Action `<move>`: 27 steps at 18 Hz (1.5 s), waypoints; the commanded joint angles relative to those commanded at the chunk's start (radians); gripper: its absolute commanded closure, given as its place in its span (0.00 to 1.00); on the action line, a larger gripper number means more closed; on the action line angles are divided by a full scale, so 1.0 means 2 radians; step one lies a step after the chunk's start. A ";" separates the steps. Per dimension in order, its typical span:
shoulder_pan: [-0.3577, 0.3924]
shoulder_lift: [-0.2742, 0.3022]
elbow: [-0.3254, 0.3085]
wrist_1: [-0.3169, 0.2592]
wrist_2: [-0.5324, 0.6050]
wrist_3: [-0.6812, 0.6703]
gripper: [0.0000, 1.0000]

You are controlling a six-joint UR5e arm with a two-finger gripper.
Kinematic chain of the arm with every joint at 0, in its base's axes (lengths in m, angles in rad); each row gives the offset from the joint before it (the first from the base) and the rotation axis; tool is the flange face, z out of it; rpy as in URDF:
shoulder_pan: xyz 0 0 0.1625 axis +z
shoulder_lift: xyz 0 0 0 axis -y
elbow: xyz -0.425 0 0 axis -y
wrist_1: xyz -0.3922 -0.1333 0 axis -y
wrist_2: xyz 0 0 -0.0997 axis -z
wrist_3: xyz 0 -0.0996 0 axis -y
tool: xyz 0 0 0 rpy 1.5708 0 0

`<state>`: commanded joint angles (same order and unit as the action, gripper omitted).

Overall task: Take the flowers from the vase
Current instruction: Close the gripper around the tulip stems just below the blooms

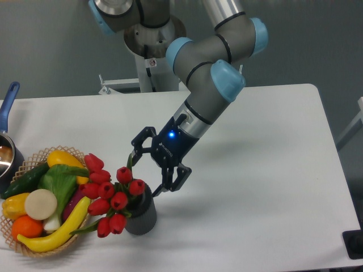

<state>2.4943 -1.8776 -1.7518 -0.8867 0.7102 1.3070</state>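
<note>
The flowers (110, 194), a bunch of red tulip buds with green leaves, lean left out of the vase (142, 212), a small dark grey ribbed cylinder near the table's front. My gripper (145, 171) hangs open just above and to the right of the bunch. One finger sits by the upright green leaf, the other close over the vase's right rim. Nothing is between the fingers.
A wicker basket (35, 245) of toy vegetables and fruit stands at the front left, touching the flowers. A dark pot with a blue handle (9, 99) sits at the left edge. The arm's base (152, 51) rises behind the white table (266, 170).
</note>
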 joint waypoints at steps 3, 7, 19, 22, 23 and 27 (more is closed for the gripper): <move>-0.013 -0.015 0.017 0.002 0.000 -0.007 0.00; -0.018 -0.024 0.028 0.003 0.001 -0.030 0.00; -0.028 -0.028 0.028 0.003 0.002 -0.030 0.28; -0.028 -0.028 0.025 0.003 0.002 -0.029 0.42; -0.028 -0.028 0.025 0.003 0.002 -0.029 0.46; -0.028 -0.028 0.027 0.003 0.002 -0.030 0.63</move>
<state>2.4390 -1.9328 -1.6981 -0.8805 0.7148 1.2471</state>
